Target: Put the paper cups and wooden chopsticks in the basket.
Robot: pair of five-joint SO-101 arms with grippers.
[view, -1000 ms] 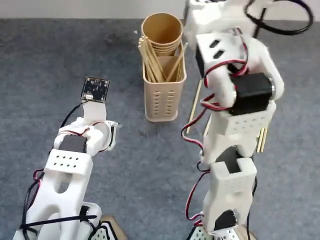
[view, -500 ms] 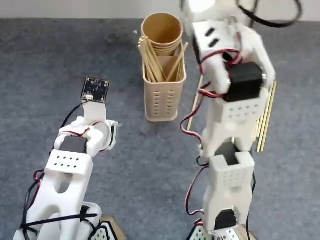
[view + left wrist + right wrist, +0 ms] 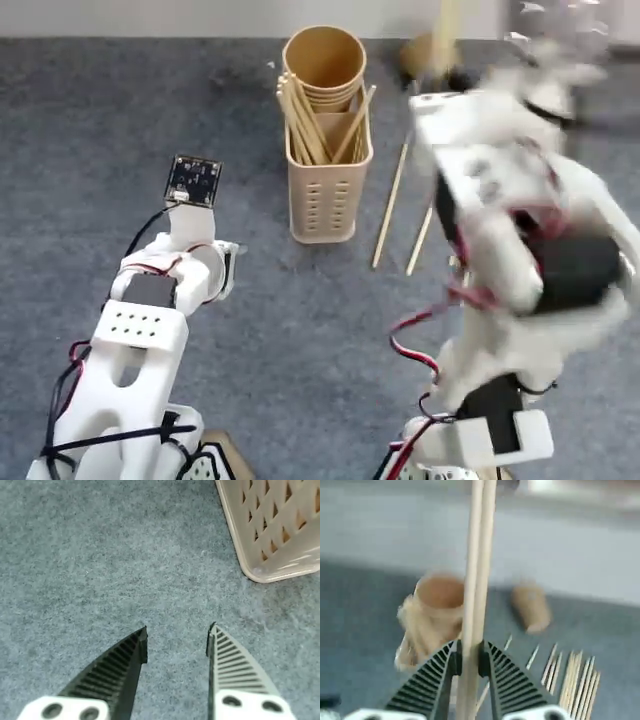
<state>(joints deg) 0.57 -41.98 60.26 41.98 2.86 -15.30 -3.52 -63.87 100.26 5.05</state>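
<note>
right gripper (image 3: 470, 651) clamps chopsticks (image 3: 479, 555), basket (image 3: 414, 642), cup (image 3: 531, 609) (toppled)

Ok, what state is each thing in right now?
left gripper: jaws open, empty.
right gripper: jaws shut on two wooden chopsticks, held upright.
basket: upright, partly filled.
stacked paper cups: upright in the basket.
loose paper cup: lying on its side.
loose chopsticks: lying flat, outside the basket.

Stacked paper cups (image 3: 323, 60) and wooden chopsticks (image 3: 305, 120) are stood in the beige basket (image 3: 328, 200); several loose chopsticks (image 3: 390, 205) are laid beside it (another cup (image 3: 531, 607) is tipped over nearby); a pair (image 3: 479, 555) is clamped upright in the right gripper (image 3: 470, 649).
</note>
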